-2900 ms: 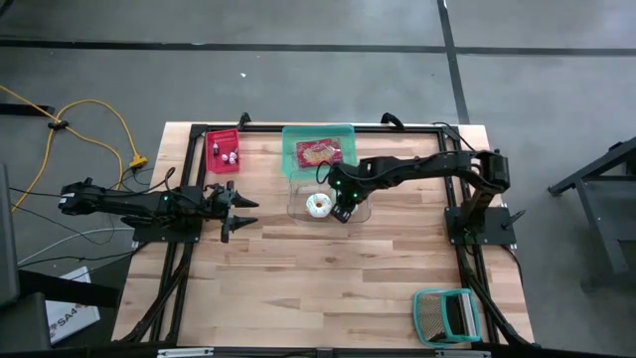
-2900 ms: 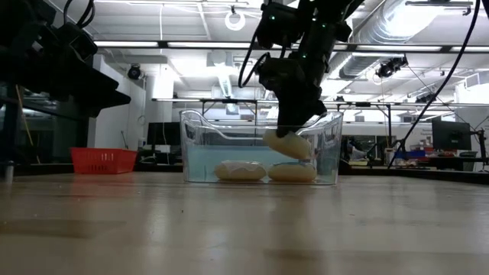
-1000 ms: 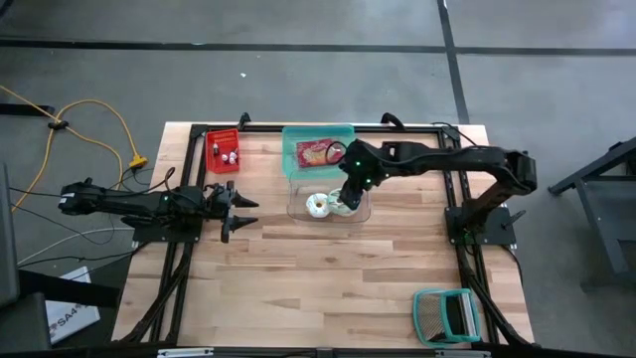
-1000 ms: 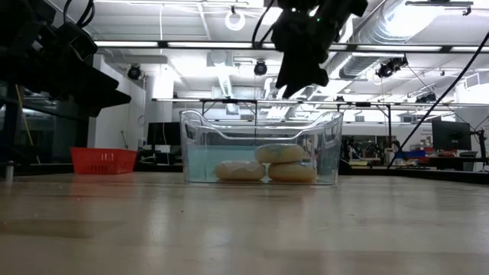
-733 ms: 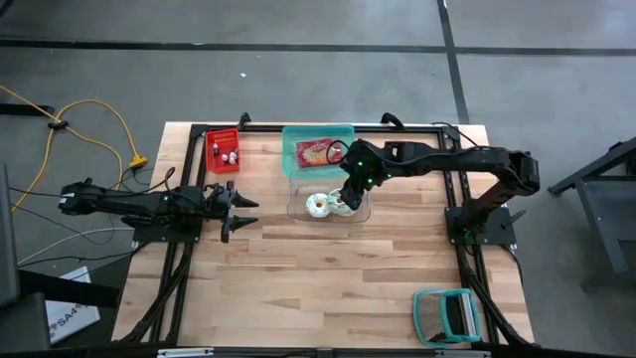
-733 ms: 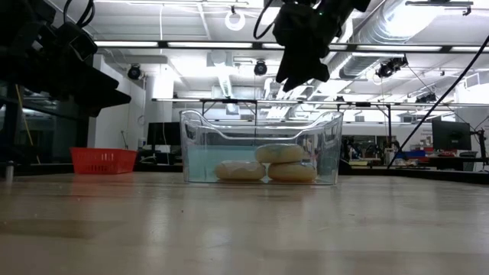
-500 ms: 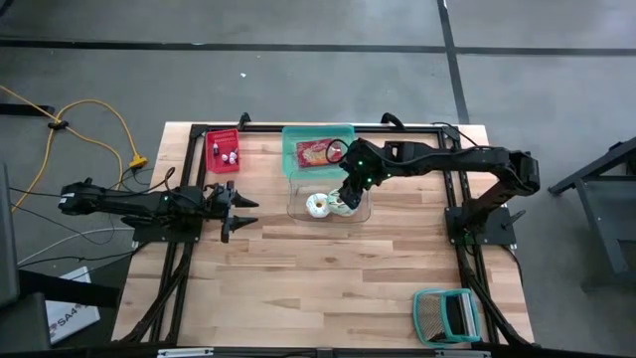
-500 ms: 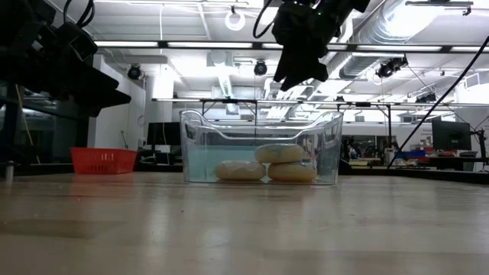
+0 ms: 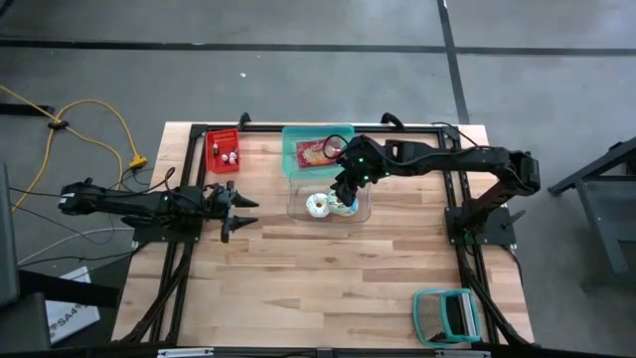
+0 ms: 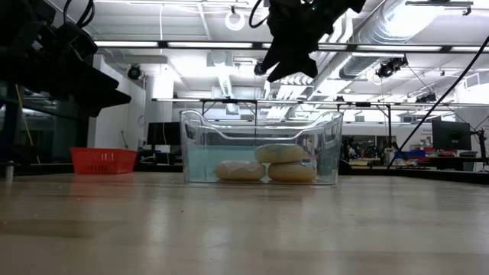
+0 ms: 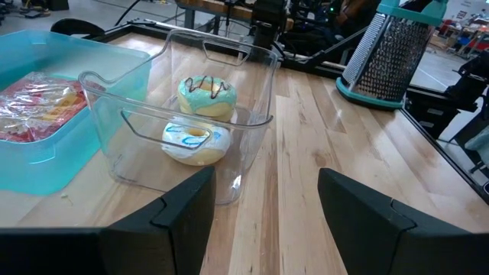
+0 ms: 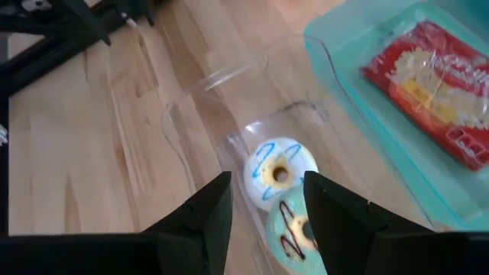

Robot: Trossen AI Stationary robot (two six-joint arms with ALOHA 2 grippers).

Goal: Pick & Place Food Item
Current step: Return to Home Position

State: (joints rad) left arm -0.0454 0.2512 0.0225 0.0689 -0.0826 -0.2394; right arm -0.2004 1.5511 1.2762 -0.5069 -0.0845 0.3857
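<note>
Right end effector (image 10: 284, 65) hung empty, fingers apart, straight above the transparent bin (image 10: 200, 145). The donuts (image 10: 280, 153) lay directly below it inside the bin. Left end effector (image 9: 243, 211), also spread, waited farther off across the desk (image 9: 328, 288).

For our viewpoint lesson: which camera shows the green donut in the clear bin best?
Left wrist view: the green donut shows whole, frosting and drizzle plain. Right wrist view: partly behind a finger. High view: mostly under the right gripper. Low view: only its side, through the bin wall.
</note>
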